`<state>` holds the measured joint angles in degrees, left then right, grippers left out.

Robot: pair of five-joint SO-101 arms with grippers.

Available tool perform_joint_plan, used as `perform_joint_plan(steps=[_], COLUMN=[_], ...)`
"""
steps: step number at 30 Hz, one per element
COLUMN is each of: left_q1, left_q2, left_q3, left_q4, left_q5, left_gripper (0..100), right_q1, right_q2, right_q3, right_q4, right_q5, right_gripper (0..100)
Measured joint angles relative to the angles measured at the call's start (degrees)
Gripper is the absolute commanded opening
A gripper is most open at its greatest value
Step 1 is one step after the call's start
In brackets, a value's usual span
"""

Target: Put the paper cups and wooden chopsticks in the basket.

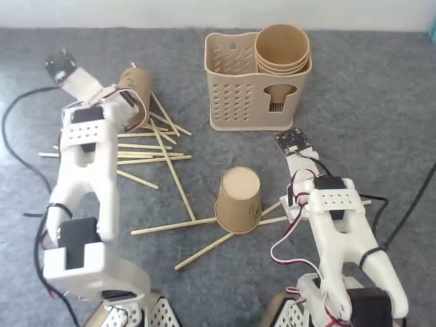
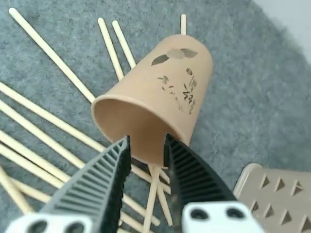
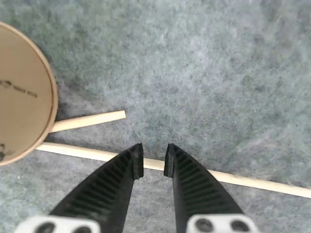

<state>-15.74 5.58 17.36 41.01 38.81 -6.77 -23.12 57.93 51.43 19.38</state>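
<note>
- The left gripper (image 2: pixel 145 143) is partly open at the near rim of a tipped paper cup (image 2: pixel 155 102). A pinch on the thin wall looks suited to carrying it.
- Under and beyond that cup lie scattered chopsticks (image 2: pixel 58 53).
- The right gripper (image 3: pixel 153 150), fingers barely parted and holding nothing, hangs over a single chopstick (image 3: pixel 243 179) that crosses beneath its tips, likely lined up for a pinch.
- Just beside it, an upturned cup (image 3: pixel 22 97) rests on sticks.
- Farthest ahead of both grippers stands the basket (image 1: pixel 231 102), with stacked cups (image 1: pixel 282 48) in one compartment.
</note>
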Motion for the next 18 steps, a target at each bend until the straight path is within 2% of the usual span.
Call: perform_joint_plan(steps=[5, 18], left_q1=[0.44, 2.55], left_q2=[0.00, 0.00], left_q3=[2.11, 2.11], left_q4=[-6.24, -8.00], left_q5=[0.97, 1.49], left_gripper=[11, 11], right_q1=[0.00, 0.00], right_q2=[0.00, 0.00], right_q3=[0.00, 0.00], right_q4=[0.00, 0.00], right_q5=[0.00, 0.00], right_gripper=[9.6, 9.6])
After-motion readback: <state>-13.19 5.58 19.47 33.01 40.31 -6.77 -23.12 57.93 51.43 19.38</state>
